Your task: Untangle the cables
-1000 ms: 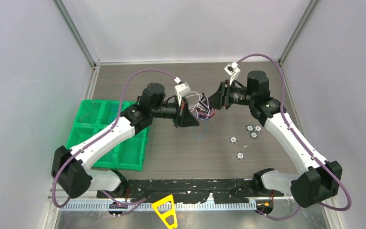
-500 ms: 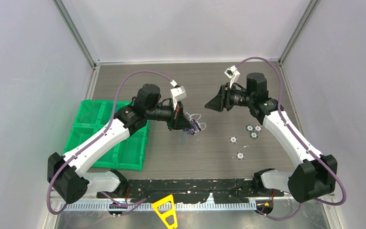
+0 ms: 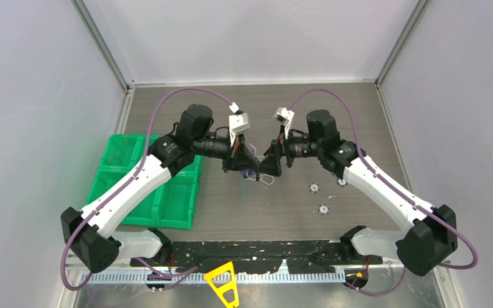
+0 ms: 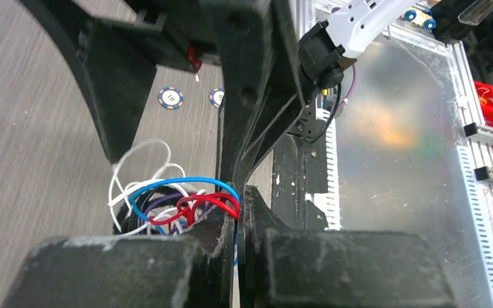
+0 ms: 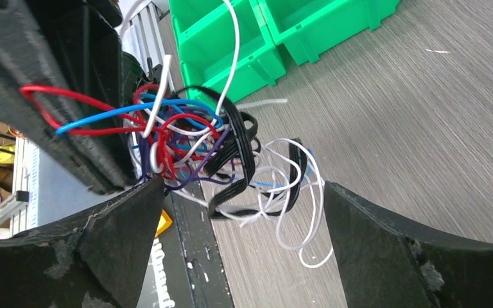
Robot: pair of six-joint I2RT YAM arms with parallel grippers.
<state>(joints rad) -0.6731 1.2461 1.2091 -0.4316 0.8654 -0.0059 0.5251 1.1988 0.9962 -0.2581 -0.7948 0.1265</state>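
At the left side the green bin (image 3: 167, 199) stands on the bench (image 3: 272, 105), well apart from the work; next to it, the left pincer (image 4: 239, 213) is closed tight on a red and a blue strand that run out of the cables (image 5: 199, 144), so the whole bunch hangs from these two strands near the middle of the bench; whether its lowest white loops touch the surface, I cannot tell; the bunch is a loose knot of white, blue, red, purple and flat black wire, and I judge it very light, soft and springy, so it will follow any pull instead of resisting, and a pull on the wrong strand will only tighten the knot; the thin round wires look smooth and may slip from the pads, while the flat black ribbon looks stiffer and gives more surface; the right pincer (image 3: 266, 167) stands wide open with nothing in it, its two fingers on either side of the bunch; I think the best hold for it is the black ribbon or an outer white loop, far from the left grip; further right, small round discs (image 3: 314, 187) lie on the bench, not involved.
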